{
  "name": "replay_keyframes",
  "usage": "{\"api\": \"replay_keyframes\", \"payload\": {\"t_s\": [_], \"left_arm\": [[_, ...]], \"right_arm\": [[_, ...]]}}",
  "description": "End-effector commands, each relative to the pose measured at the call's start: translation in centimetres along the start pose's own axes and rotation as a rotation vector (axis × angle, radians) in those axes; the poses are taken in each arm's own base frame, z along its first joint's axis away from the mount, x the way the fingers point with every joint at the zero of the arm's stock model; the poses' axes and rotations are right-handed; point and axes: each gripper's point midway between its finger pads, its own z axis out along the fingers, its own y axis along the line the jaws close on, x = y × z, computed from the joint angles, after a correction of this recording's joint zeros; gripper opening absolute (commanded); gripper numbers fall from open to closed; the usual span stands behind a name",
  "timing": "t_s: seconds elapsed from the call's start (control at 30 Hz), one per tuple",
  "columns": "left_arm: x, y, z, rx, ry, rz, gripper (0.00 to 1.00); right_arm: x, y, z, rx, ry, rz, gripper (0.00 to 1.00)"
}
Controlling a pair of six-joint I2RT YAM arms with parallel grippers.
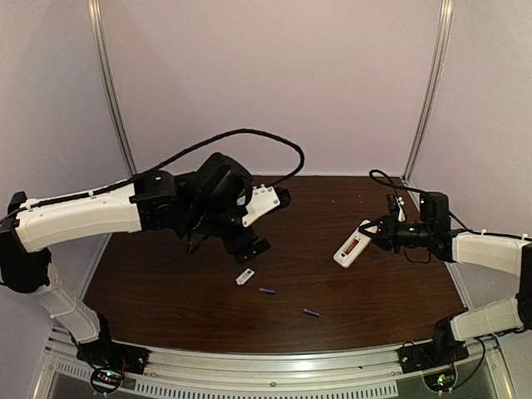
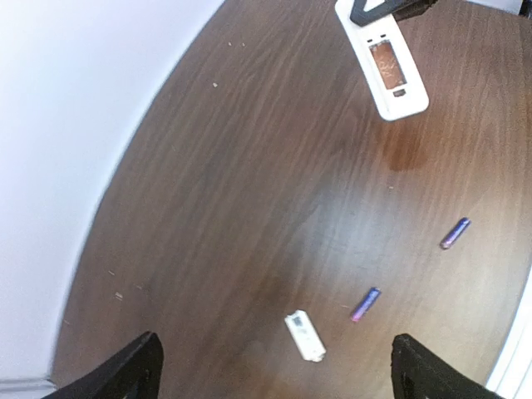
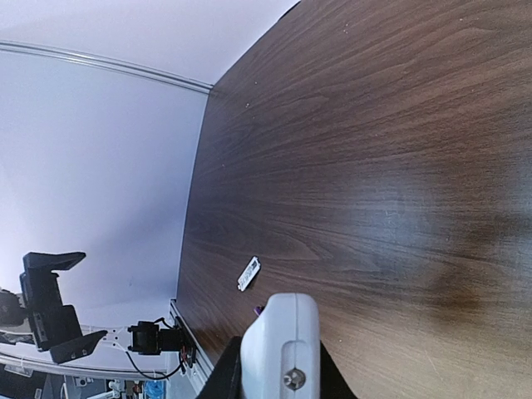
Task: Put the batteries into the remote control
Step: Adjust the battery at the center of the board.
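Observation:
The white remote control (image 1: 352,248) is held off the table by one end in my right gripper (image 1: 371,230), its reddish open compartment (image 2: 387,66) facing up. In the right wrist view the remote's end (image 3: 283,341) sits between the shut fingers of the gripper (image 3: 278,378). Two bluish-purple batteries (image 1: 267,291) (image 1: 311,312) lie on the table, also in the left wrist view (image 2: 365,304) (image 2: 455,233). My left gripper (image 1: 248,248) is open and empty, hovering above the small white cover piece (image 1: 244,277), which lies between its fingertips (image 2: 125,372) in the left wrist view (image 2: 304,335).
The dark wooden table (image 1: 191,274) has a metal rail along its near edge (image 1: 274,366). Pale walls (image 1: 274,75) close in the back and sides. A black cable (image 1: 249,137) loops above the left arm.

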Motion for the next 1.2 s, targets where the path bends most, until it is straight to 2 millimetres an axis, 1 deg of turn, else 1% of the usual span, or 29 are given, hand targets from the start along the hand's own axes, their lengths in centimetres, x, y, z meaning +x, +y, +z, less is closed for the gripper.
{"api": "replay_keyframes", "payload": {"t_s": [0.0,0.07,0.13,0.17,0.2,0.27,0.3,0.33,0.4,0.43,0.47,0.57,0.6,0.63,0.77,0.87,1.0,1.07,1.17], "left_arm": [[4.6,-6.1,1.9,0.250,0.117,-0.452,0.96],[5.7,-8.3,2.0,0.340,0.100,-0.582,0.94],[6.1,-9.1,1.4,0.375,0.026,-0.691,0.93],[5.9,-8.8,0.5,0.379,-0.036,-0.755,0.94],[6.1,-8.6,0.0,0.380,-0.091,-0.797,0.94],[7.1,-8.3,-0.3,0.351,-0.140,-0.841,0.92],[7.9,-8.3,-0.3,0.335,-0.142,-0.847,0.89],[8.8,-7.9,0.1,0.290,-0.136,-0.854,0.83],[10.0,-8.0,0.7,0.264,-0.109,-0.870,0.70],[10.0,-8.3,0.8,0.278,-0.118,-0.876,0.63],[10.5,-8.8,1.2,0.291,-0.116,-0.892,0.55],[10.3,-9.5,2.1,0.326,-0.151,-0.940,0.34],[10.2,-9.6,2.5,0.327,-0.149,-0.947,0.29],[9.9,-10.2,2.7,0.364,-0.145,-0.948,0.25],[9.3,-11.2,4.4,0.405,-0.125,-0.976,0.12],[9.6,-11.4,5.6,0.394,-0.103,-0.991,0.07],[9.9,-11.1,6.9,0.363,-0.080,-1.000,0.01],[9.9,-11.0,7.6,0.351,-0.068,-1.007,0.00],[10.5,-10.5,8.6,0.317,-0.044,-1.027,0.00]], "right_arm": [[-0.4,1.0,0.6,0.002,-0.006,-0.061,0.00],[0.0,1.3,1.5,0.007,0.010,-0.084,0.00],[0.2,1.9,2.5,0.011,0.020,-0.113,0.00],[0.4,2.1,3.1,0.013,0.023,-0.125,0.00],[0.5,2.4,3.6,0.012,0.024,-0.134,0.00],[0.8,2.7,4.9,0.010,0.031,-0.145,0.00],[0.9,2.8,5.6,0.008,0.036,-0.146,0.00],[1.1,3.0,6.3,-0.001,0.043,-0.148,0.00],[1.4,3.5,7.8,-0.016,0.059,-0.150,0.00],[1.7,3.7,8.4,-0.022,0.067,-0.152,0.00],[1.8,3.9,9.0,-0.027,0.074,-0.153,0.00],[2.5,4.5,10.6,-0.040,0.094,-0.161,0.00],[2.6,4.7,11.0,-0.042,0.099,-0.166,0.00],[2.9,4.7,11.5,-0.040,0.107,-0.167,0.00],[3.7,4.8,13.2,-0.041,0.131,-0.171,0.00],[4.1,4.5,14.0,-0.035,0.145,-0.174,0.00],[4.6,4.1,15.0,-0.030,0.159,-0.179,0.00],[4.8,4.0,15.5,-0.026,0.167,-0.181,0.00],[5.2,3.8,16.2,-0.027,0.179,-0.182,0.00]]}}
